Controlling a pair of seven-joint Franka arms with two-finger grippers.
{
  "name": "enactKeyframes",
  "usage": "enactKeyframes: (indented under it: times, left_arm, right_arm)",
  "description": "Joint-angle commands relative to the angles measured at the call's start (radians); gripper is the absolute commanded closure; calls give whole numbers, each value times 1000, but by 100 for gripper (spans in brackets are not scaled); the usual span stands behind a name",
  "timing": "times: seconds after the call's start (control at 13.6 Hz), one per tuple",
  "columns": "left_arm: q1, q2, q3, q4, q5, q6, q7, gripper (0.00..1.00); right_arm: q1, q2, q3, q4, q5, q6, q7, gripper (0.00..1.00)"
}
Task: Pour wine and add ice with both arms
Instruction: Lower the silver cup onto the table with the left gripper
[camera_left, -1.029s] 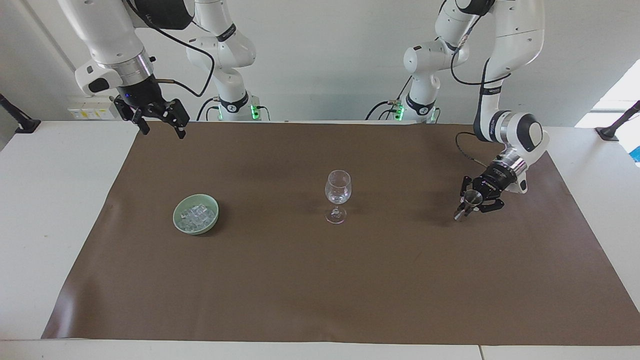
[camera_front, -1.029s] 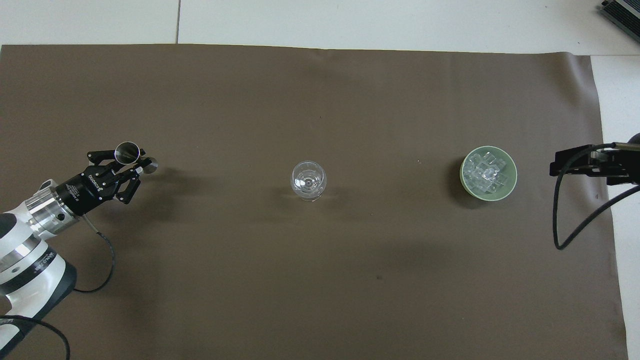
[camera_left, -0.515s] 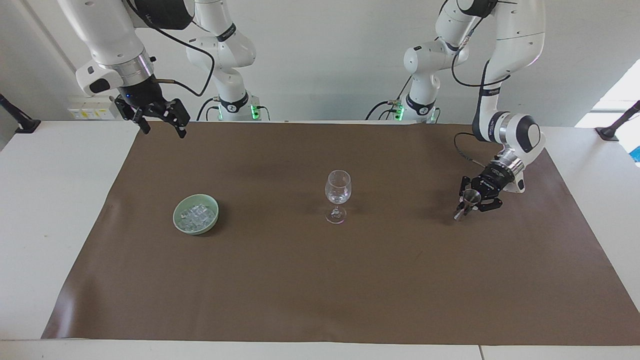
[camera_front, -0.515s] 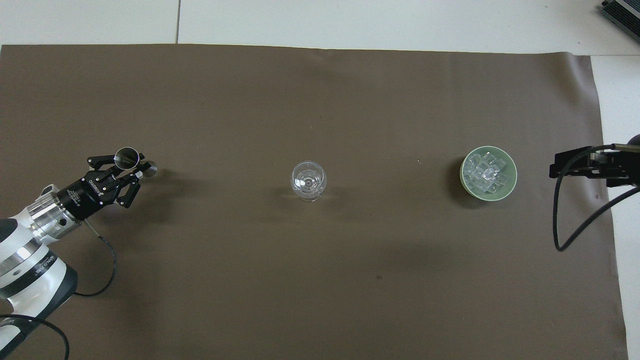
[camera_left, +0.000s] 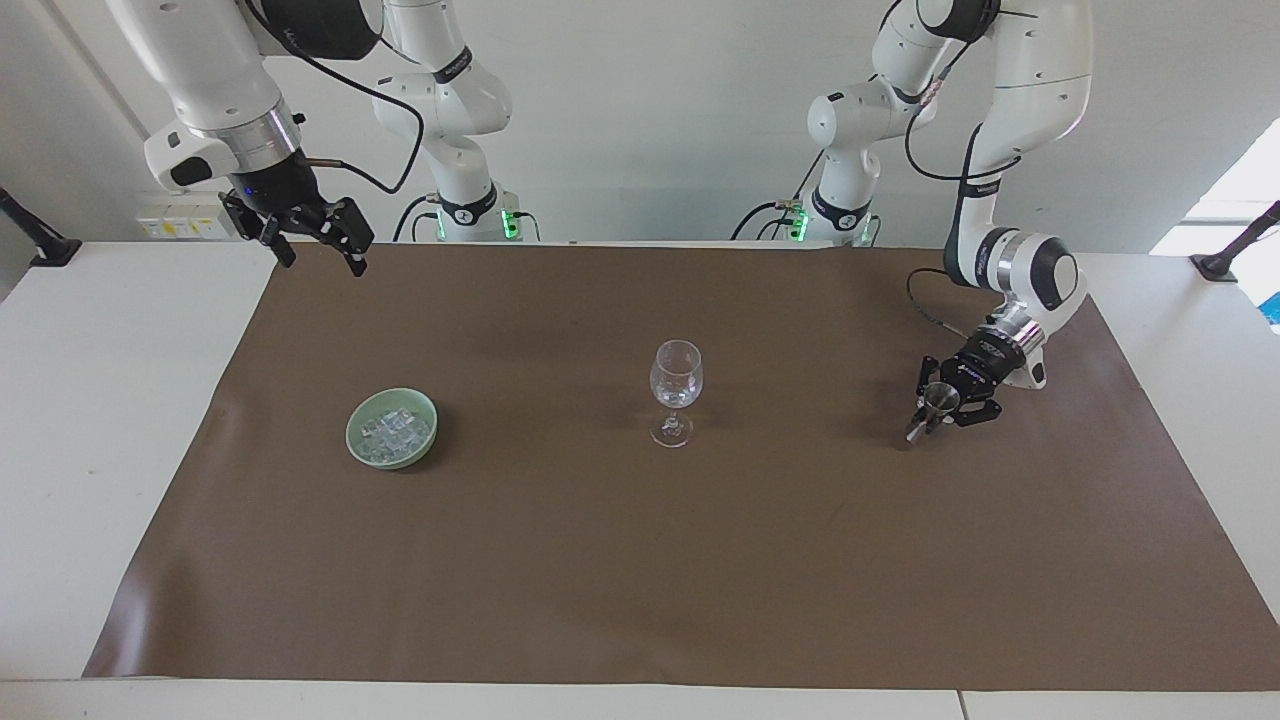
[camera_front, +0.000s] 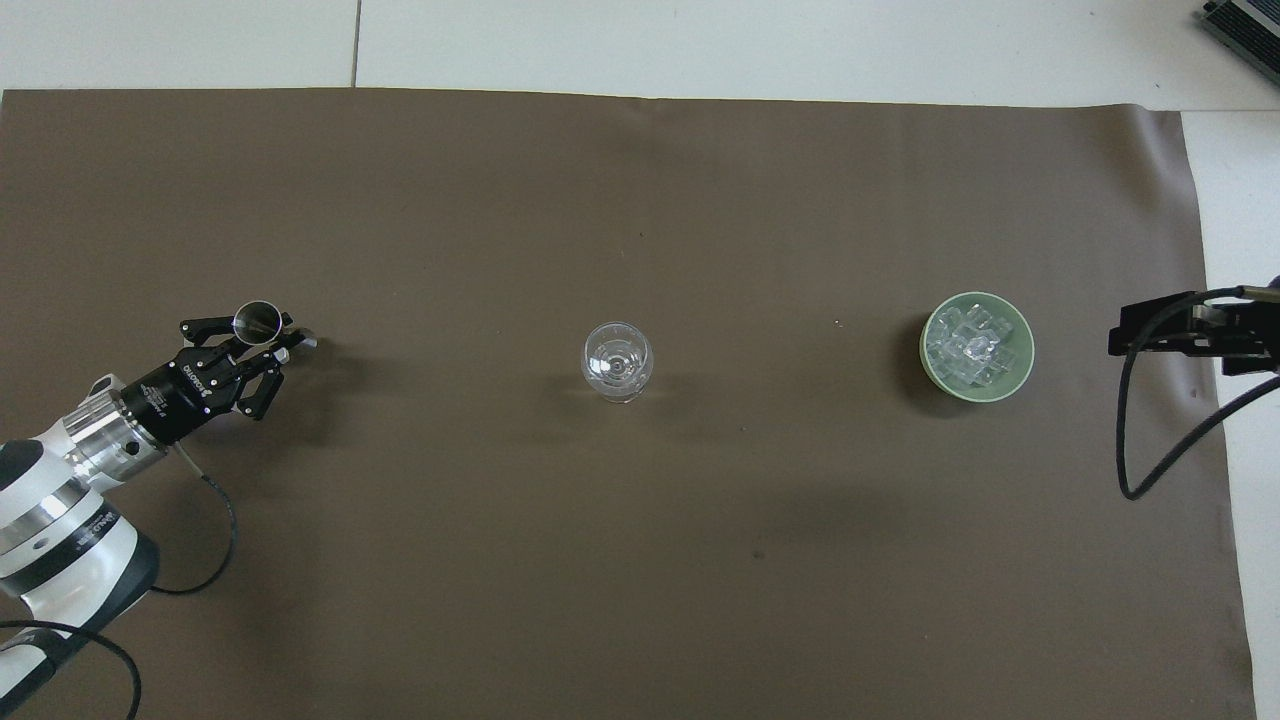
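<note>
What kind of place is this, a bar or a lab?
Most likely a robotics lab set up as a drinks demo. Two white arms are mounted at a plain white table covered by a brown mat, against a bare wall. The only bar items are a wine glass, a bowl of ice and a metal jigger.

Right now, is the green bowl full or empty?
Full: the bowl holds a heap of ice cubes, seen from overhead.

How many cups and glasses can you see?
2. The wine glass stands in the middle of the brown mat. The small metal cup is gripped by the left gripper, low over the mat at the left arm's end. None seems hidden.
</note>
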Motion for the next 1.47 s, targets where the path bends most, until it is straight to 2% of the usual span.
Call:
enactKeyframes:
  times: [0.0, 0.37, 1.32, 1.4]
  left_arm:
    - [20, 2, -6, -12, -24, -28, 33, 100]
    - [43, 45, -6, -10, -22, -73, 78, 100]
    - [31, 62, -6, -1, -22, -44, 84, 100]
    - [31, 63, -6, 0, -21, -44, 84, 98]
  right_arm:
    - [-12, -18, 11, -16, -5, -6, -24, 0]
    - [-10, -18, 14, -16, -5, -6, -24, 0]
    - [-8, -18, 16, -16, -5, -6, -24, 0]
    - [-8, -18, 16, -16, -5, -6, -24, 0]
